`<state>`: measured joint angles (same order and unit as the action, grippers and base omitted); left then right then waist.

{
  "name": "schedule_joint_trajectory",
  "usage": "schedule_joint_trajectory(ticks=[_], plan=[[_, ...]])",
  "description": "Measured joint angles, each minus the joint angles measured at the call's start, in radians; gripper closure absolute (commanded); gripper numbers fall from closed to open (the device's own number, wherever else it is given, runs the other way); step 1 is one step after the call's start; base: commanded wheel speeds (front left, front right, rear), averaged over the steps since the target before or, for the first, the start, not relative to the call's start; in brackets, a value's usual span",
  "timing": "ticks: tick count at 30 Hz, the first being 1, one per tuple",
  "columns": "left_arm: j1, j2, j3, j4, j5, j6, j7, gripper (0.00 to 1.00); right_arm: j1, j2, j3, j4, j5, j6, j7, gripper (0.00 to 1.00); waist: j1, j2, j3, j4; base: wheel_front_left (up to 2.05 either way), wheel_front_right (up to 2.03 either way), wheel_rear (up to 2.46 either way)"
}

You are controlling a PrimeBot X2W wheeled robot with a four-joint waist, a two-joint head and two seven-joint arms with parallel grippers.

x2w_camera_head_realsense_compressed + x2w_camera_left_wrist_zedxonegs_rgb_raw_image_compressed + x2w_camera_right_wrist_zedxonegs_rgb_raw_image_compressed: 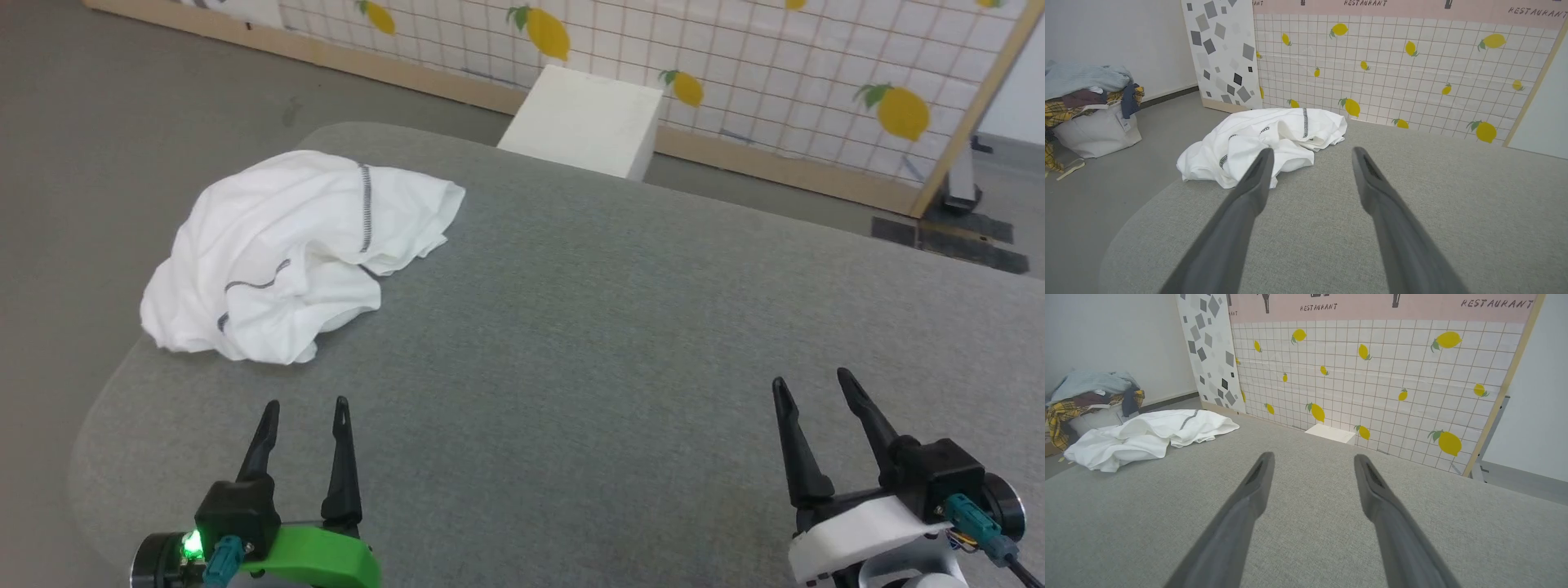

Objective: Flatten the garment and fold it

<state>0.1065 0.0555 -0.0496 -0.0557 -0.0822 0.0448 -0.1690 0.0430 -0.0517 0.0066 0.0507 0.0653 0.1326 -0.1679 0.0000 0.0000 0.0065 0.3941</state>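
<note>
At the near edge of the table [571, 367], the left gripper [306, 403] and right gripper [810, 377] sit empty, fingers apart. The shirt [277, 253] lies bunched at the far left corner, so no flattening yet; I think the left gripper must reach over and spread it. Farther off, the left wrist view adds a clothes basket [1098, 130] on the floor.

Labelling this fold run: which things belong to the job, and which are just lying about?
Job: garment, crumpled on the grey table; left gripper, right gripper, both open.
Lying about: white box; bag of clothes; lemon-print panel.
</note>
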Motion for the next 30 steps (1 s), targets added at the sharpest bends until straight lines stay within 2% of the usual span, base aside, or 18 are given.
schedule_joint_trajectory(ticks=[17, 30], plan=[[0.034, 0.0, 0.001, -0.007, -0.007, -0.001, -0.031, 0.0, 0.008, 0.0, 0.008, 0.017, 0.014, 0.0, -0.035, 0.0, 0.0, 0.0, -0.009, 0.136, 0.0, 0.0, 0.0], [0.043, 0.0, 0.002, -0.016, -0.017, -0.001, -0.06, 0.0, 0.019, 0.001, 0.005, 0.026, 0.024, 0.0, -0.059, 0.0, 0.0, 0.0, -0.01, 0.214, 0.0, 0.0, 0.0]])
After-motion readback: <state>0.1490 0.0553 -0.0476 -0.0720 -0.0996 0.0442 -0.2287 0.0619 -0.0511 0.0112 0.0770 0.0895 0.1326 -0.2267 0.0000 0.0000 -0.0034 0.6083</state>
